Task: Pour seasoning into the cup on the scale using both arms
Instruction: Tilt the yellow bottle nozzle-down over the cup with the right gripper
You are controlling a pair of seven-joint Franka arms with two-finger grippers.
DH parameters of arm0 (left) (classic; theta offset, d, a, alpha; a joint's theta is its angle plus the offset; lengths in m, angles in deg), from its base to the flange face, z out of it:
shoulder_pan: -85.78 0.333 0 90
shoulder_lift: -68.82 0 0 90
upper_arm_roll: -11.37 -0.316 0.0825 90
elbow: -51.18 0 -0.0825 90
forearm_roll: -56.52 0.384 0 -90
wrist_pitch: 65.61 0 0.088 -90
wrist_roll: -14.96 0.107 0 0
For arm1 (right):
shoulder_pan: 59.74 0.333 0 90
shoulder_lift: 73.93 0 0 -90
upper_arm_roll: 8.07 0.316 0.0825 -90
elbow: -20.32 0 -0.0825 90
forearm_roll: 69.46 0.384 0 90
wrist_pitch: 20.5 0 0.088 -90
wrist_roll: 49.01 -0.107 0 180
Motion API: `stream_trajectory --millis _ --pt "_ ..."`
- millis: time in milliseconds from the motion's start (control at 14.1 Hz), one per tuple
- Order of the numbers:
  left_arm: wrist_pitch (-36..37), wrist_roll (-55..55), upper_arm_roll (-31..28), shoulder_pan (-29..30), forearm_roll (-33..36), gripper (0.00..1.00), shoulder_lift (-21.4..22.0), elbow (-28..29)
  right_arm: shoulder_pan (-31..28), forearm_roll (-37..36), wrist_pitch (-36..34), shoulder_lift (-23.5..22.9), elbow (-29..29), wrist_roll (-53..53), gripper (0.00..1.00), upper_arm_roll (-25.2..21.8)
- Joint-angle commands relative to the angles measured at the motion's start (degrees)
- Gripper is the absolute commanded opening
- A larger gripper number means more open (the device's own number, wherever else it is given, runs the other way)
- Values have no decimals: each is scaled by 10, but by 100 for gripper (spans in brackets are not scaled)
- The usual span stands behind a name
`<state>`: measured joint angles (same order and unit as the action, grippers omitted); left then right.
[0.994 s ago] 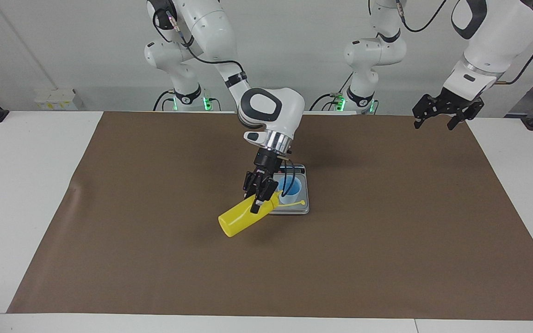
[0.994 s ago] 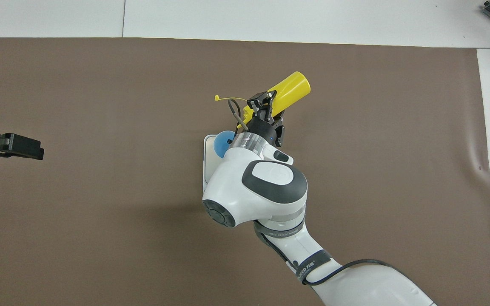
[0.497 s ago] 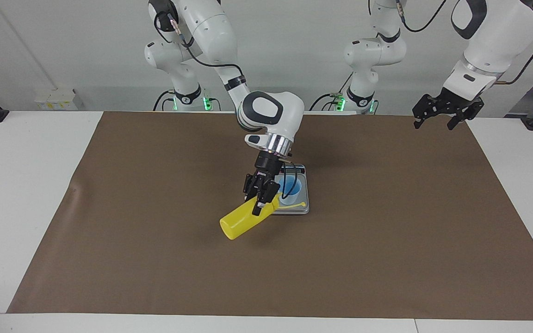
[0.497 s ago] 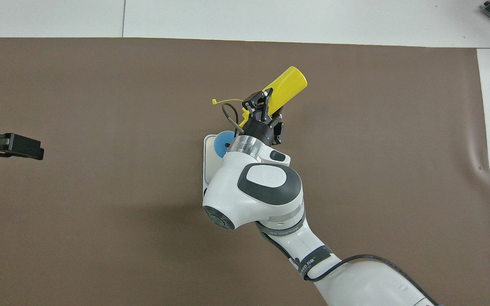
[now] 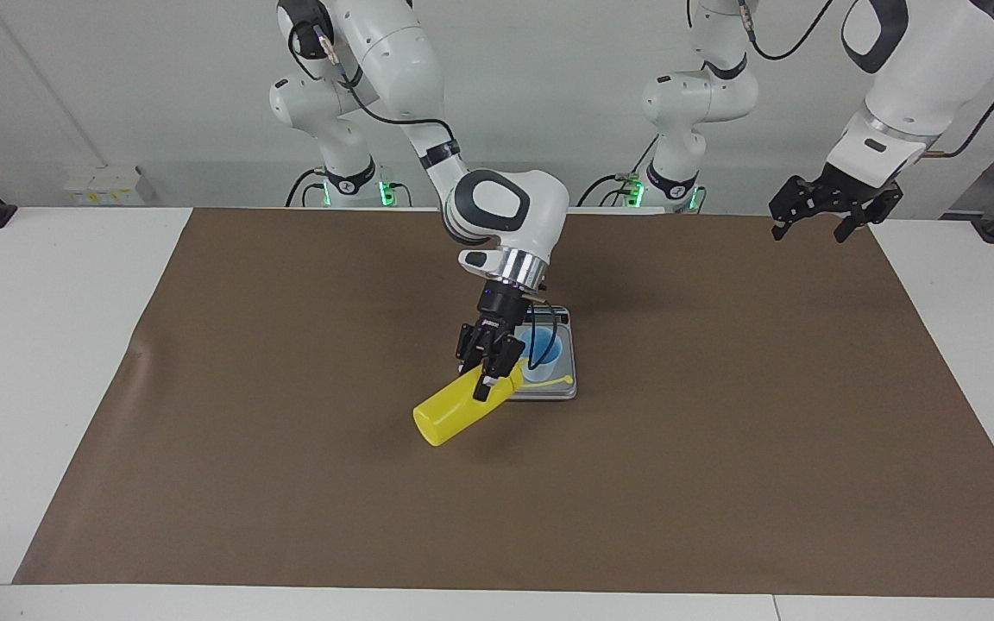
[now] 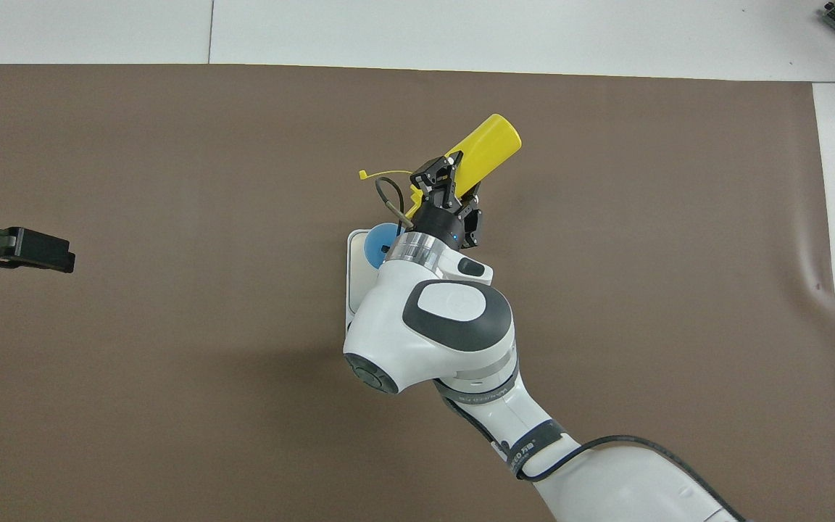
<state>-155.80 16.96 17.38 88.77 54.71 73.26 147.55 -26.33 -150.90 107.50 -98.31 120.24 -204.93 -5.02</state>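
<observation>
My right gripper is shut on the seasoning, a yellow squeeze bottle. It grips near the nozzle end and holds the bottle tilted almost flat in the air. The nozzle points toward the light blue cup, which stands on the silver-grey scale. The bottle's tethered tip hangs out over the scale beside the cup. My arm hides most of the scale in the overhead view. My left gripper waits open and raised over the mat's edge at the left arm's end.
A brown mat covers most of the white table. Bare white table borders the mat at both ends and along the edge farthest from the robots.
My right arm has shifted slightly with the bottle, carrying it a little farther out from the robots. The left arm has not moved.
</observation>
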Motion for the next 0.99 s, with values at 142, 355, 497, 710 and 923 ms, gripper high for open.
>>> stream_trajectory --millis 142,355,497,710,923 --pt "-5 -5 5 8 -3 100 17 18 -5 -9 -4 3 -18 -44 0 2" --pt "-5 -5 5 8 -3 100 17 18 -6 62 -1 6 -37 -42 0 3" --pt "-5 -5 5 8 -3 100 17 18 -15 112 40 23 -39 -37 0 4" --pt "-5 -4 5 8 -3 100 17 18 -40 197 49 51 -37 -26 0 6" --pt "-5 -5 5 8 -3 100 17 18 -56 338 49 82 -36 38 0 6"
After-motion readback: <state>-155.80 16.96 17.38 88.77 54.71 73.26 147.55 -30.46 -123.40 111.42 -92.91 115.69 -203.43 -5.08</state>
